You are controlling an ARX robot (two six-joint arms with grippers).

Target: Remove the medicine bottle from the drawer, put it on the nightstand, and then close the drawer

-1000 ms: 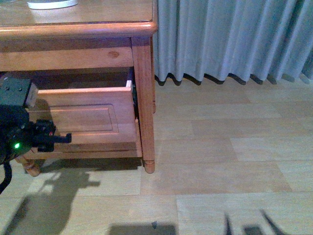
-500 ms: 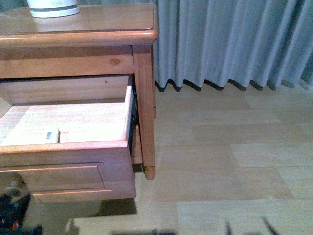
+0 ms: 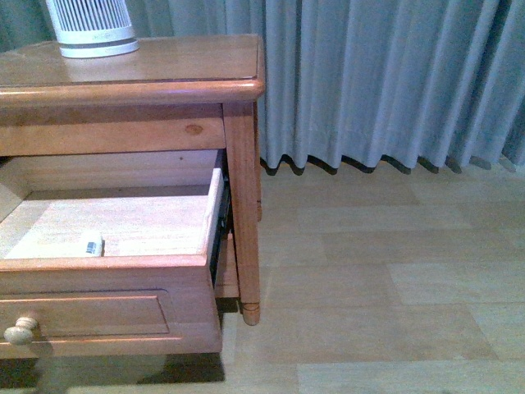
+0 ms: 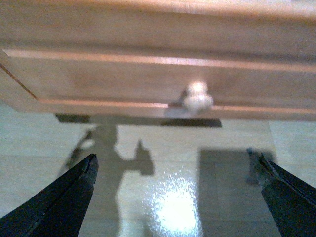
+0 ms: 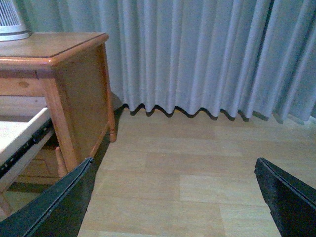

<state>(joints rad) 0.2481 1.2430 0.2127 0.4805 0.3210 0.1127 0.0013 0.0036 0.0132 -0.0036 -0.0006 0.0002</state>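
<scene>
Left wrist view: holding left claw (image 4: pixel 177 165) wide, clear of knob (image 4: pixel 198 96), apparently freeing opened drawer (image 4: pixel 123 79) for reaching medicine bottle (image 3: pixel 93 244); holding right claw (image 5: pixel 174 165) wide

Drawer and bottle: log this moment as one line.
drawer: open | medicine bottle: inside drawer | nightstand: bottle not yet on it | left gripper: open, clear of knob | right gripper: open, empty

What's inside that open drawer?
Only a small white medicine bottle lies on the floor of the drawer, near the front. The strip just behind its front is hidden, and its left part is out of frame.
</scene>
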